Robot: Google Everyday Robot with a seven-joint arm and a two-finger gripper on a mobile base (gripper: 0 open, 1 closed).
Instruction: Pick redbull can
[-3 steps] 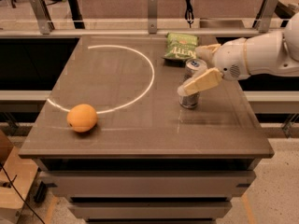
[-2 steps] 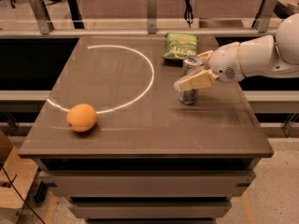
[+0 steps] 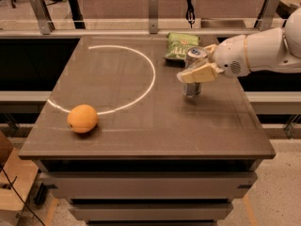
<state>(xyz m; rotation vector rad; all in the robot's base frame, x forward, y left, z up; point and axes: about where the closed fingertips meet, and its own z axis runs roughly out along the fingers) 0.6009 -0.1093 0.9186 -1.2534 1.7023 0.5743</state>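
Note:
The redbull can (image 3: 193, 89) is a slim silver can with a blue mark on its top. It stands upright at the right middle of the brown table (image 3: 141, 126). My gripper (image 3: 193, 64) reaches in from the right on a white arm (image 3: 254, 51). Its cream fingers (image 3: 197, 73) sit on either side of the can's upper half and are closing on it. The front finger covers the can's middle. The can's base seems to be on the tabletop.
A green snack bag (image 3: 180, 46) lies just behind the can near the table's far edge. An orange (image 3: 82, 118) sits at the front left. A white arc (image 3: 141, 60) is drawn on the tabletop. A rail with metal posts (image 3: 153, 13) runs behind the table.
My gripper has closed in around the can. The can's base now sits slightly farther back than before. The orange and the bag have not moved.

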